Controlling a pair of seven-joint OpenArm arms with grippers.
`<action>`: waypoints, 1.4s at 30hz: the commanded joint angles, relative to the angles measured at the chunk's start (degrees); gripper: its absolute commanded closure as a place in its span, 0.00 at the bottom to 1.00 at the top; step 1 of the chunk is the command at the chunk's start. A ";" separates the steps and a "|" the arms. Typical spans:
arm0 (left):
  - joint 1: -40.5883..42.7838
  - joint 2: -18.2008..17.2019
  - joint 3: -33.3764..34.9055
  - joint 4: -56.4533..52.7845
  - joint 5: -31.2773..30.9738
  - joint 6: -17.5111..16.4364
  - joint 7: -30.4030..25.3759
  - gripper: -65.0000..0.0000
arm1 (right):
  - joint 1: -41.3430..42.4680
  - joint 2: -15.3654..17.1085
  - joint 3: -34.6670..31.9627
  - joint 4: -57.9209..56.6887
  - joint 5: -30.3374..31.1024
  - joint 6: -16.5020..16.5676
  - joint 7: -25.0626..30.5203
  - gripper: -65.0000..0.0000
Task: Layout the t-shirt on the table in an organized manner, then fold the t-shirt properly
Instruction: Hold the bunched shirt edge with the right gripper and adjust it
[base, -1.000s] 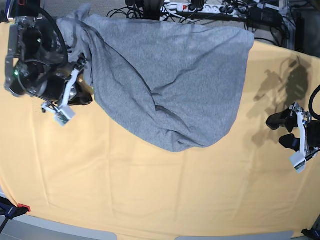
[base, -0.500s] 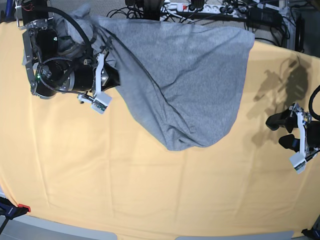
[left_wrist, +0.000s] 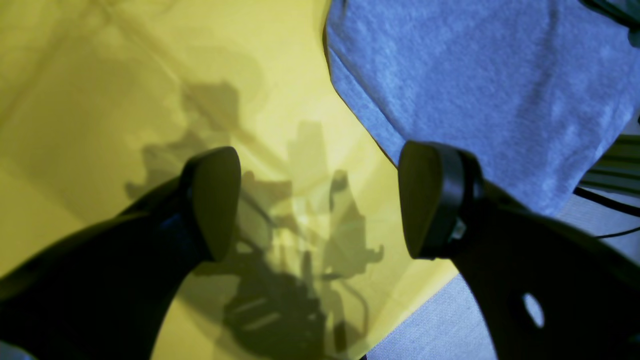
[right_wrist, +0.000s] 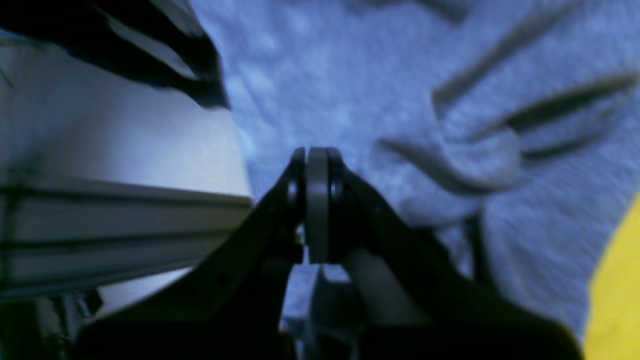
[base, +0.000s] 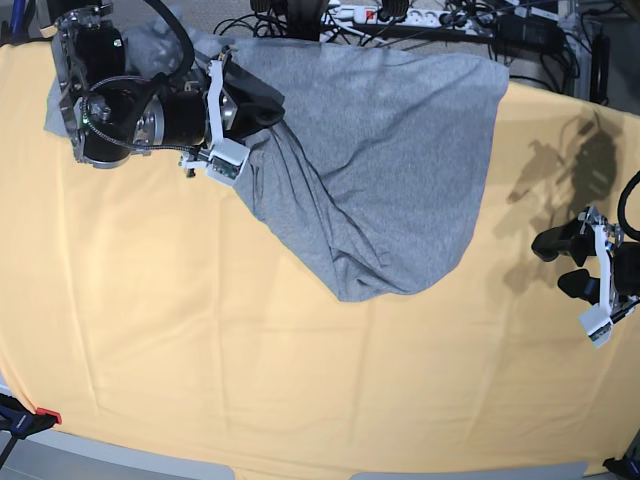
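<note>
— The right gripper (base: 262, 103) has swung up and in over the last second, from the shirt's near-left edge to over its upper-left part, and the cloth has bunched after it. The other arm hasn't budged.

— Start close. What's nearest us?

— Bare pale yellow-orange tablecloth on the wide table (base: 300, 400). Then the heather-grey cotton t-shirt (base: 390, 170), one only, rumpled, its rounded end towards us and its long axis running diagonally back to the far edge, which it overhangs.

— And the jaws?

— Right pair pressed together, fabric folded all round them; whether any is pinched, I can't tell. The left gripper (base: 565, 262) stands wide, nothing in it, shirt's edge just beyond its fingertips.

— Which arm is nearer?

— The right, touching. Two arms, one shirt.
</note>
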 joint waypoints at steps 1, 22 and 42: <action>-1.27 -1.42 -0.83 0.46 -0.63 0.02 -0.87 0.24 | 1.11 0.68 0.81 2.43 0.24 0.30 1.11 1.00; -1.27 -1.40 -0.83 0.46 0.17 0.24 -0.94 0.24 | -9.42 0.83 28.79 9.55 3.87 0.30 -7.07 0.48; -1.27 -1.40 -0.83 0.46 0.17 0.24 -0.98 0.24 | -14.86 0.66 28.74 3.78 10.10 0.30 -3.02 0.46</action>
